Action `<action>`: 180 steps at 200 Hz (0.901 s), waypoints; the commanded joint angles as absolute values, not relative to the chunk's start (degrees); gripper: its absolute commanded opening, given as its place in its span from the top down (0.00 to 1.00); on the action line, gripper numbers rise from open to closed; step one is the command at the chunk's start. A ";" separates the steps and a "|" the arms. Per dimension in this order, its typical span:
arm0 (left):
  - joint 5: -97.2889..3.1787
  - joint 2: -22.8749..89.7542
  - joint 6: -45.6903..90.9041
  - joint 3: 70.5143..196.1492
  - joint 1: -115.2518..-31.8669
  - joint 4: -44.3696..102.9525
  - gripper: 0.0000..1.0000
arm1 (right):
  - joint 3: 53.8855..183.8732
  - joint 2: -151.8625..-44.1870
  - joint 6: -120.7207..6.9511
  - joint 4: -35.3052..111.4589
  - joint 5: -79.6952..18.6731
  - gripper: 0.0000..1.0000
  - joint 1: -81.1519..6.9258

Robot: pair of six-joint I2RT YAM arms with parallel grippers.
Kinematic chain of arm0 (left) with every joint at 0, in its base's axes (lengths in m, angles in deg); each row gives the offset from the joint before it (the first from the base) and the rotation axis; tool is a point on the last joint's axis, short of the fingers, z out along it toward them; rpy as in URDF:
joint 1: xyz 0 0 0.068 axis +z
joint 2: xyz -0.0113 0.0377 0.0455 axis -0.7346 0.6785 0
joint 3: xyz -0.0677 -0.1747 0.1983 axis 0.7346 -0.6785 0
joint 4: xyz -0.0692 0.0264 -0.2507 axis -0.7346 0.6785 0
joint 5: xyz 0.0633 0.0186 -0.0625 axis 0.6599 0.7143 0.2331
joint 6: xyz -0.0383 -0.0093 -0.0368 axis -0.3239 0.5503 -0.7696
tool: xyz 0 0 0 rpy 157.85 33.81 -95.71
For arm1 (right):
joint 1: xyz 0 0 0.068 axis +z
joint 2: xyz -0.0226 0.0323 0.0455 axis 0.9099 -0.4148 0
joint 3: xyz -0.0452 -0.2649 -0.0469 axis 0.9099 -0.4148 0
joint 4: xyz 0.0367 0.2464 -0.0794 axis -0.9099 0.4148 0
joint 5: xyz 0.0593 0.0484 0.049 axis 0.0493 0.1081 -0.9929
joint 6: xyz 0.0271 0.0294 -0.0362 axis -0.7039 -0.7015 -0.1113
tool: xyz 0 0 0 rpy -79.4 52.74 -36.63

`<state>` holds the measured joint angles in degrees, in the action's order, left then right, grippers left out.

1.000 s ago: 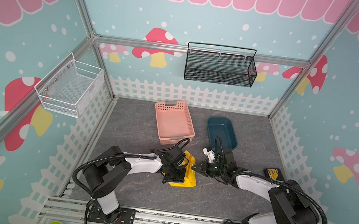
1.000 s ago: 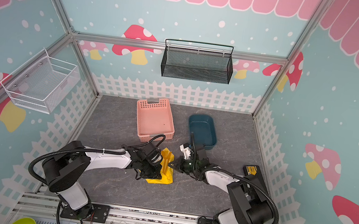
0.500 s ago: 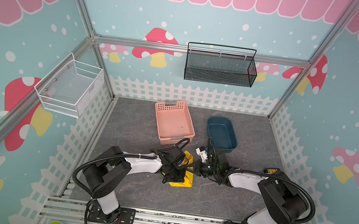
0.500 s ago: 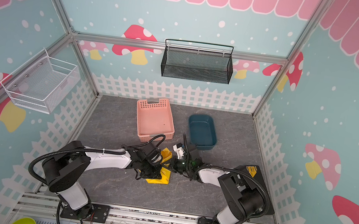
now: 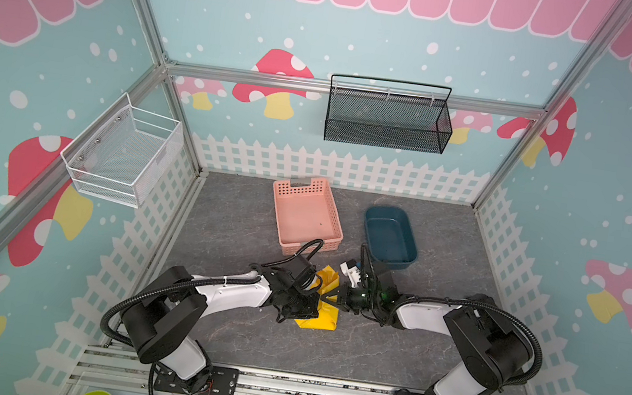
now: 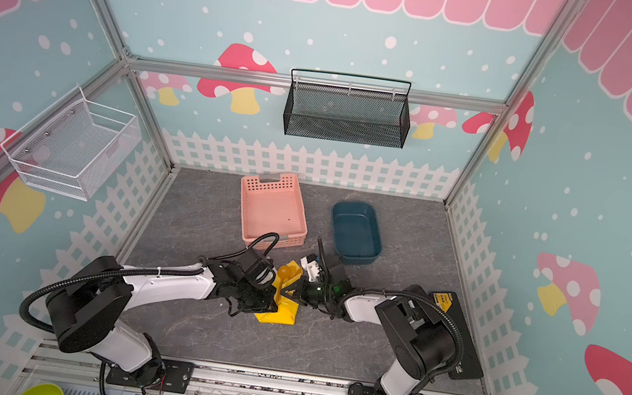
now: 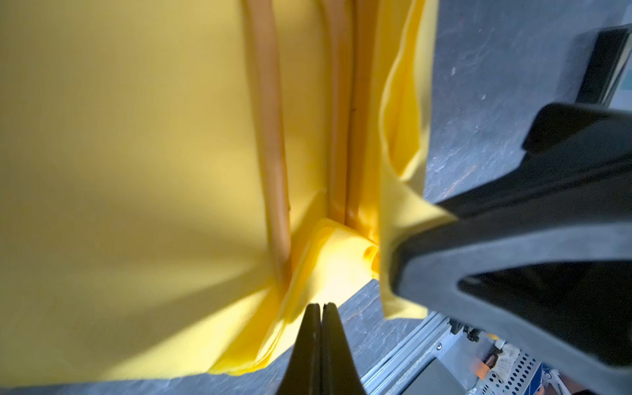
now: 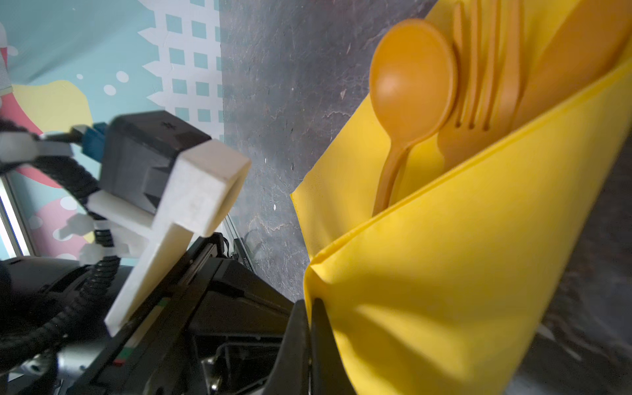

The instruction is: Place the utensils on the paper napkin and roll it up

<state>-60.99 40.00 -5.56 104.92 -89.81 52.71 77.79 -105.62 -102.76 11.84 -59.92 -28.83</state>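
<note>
Paper napkin [image 5: 321,320] lies on the grey table [image 5: 326,349], in front of the pink basket [image 5: 305,214]. It is partly folded up, and both arms meet at it. My right gripper [image 8: 309,302] is clamped on the edge of the raised flap. My left gripper [image 7: 321,306] is pinched tight on a bunched fold by the handle ends. Inside the fold I see the knife [image 8: 574,61], fork [image 8: 478,102] and spoon [image 8: 412,78] side by side, with the spoon's bowl touching the fork's tines.
</note>
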 commanded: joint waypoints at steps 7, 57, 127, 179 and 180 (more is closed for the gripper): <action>-59.77 38.57 -5.61 102.86 -89.19 54.34 0.96 | 79.58 -106.92 -103.70 10.07 -59.97 1.00 -28.05; -58.65 39.93 -5.03 102.44 -89.02 54.47 0.96 | 80.60 -108.96 -104.77 8.79 -60.45 1.00 -27.29; -58.67 40.77 -4.74 102.59 -88.93 54.21 0.97 | 81.61 -112.37 -106.61 5.70 -60.80 1.00 -25.60; -58.86 41.03 -4.65 102.61 -88.93 54.09 0.97 | 82.36 -114.79 -107.88 2.94 -60.85 1.00 -24.77; -58.82 41.03 -4.65 102.58 -88.93 54.09 0.97 | 82.34 -114.85 -107.90 2.92 -60.82 1.00 -24.74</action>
<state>-59.70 40.40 -5.34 102.83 -89.29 54.24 81.18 -113.22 -106.19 5.63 -60.58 -25.36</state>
